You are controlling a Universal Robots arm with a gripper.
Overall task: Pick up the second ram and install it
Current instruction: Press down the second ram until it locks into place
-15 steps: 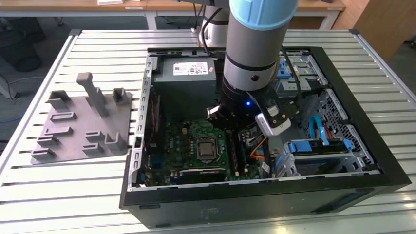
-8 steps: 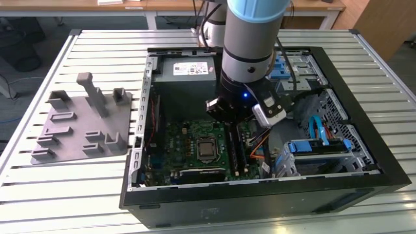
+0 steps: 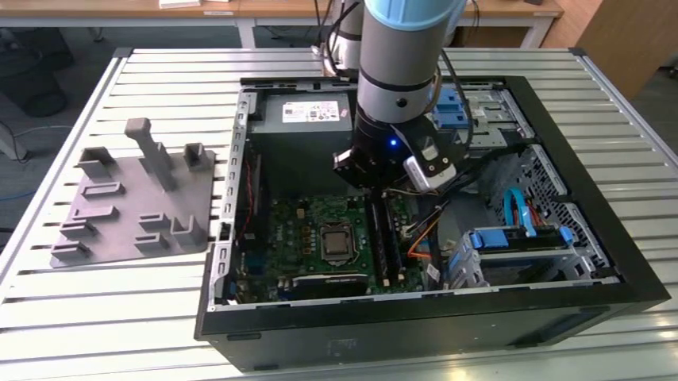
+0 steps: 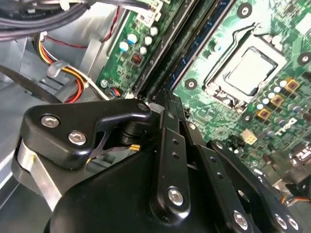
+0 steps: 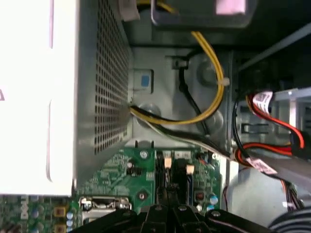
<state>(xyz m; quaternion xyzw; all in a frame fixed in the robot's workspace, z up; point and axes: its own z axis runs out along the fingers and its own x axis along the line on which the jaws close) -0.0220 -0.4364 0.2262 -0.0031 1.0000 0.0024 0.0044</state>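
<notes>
1. One arm (image 3: 398, 71) reaches down from above into an open black computer case (image 3: 424, 329) that lies flat on the slatted desk (image 3: 159, 71).
2. Its claw (image 3: 371, 194) hangs low over the green motherboard (image 3: 307, 230), at the far end of the long black slot rails (image 3: 382, 238), beside the processor socket (image 3: 337, 242).
3. In the second wrist view the claw (image 4: 163, 99) has its fingers (image 4: 167, 126) drawn together to a narrow tip just above the near end of the rails (image 4: 180, 43). Whether anything thin is pinched between them cannot be told.
4. The first wrist view shows the same closed tip (image 5: 167, 206) over the rail ends (image 5: 167, 179), with a yellow cable (image 5: 216, 73) looping across the case wall beyond.
5. The second ram cannot be picked out apart from the dark rails beneath the claw. It cannot be told whether it stands in a slot or is in the grip.
6. On the exterior view's left, right beside the case, a grey tray (image 3: 106, 230) with upright blocks rests on the desk.
7. On the exterior view's right, inside the case, sits a blue drive bracket (image 3: 519, 238).
</notes>
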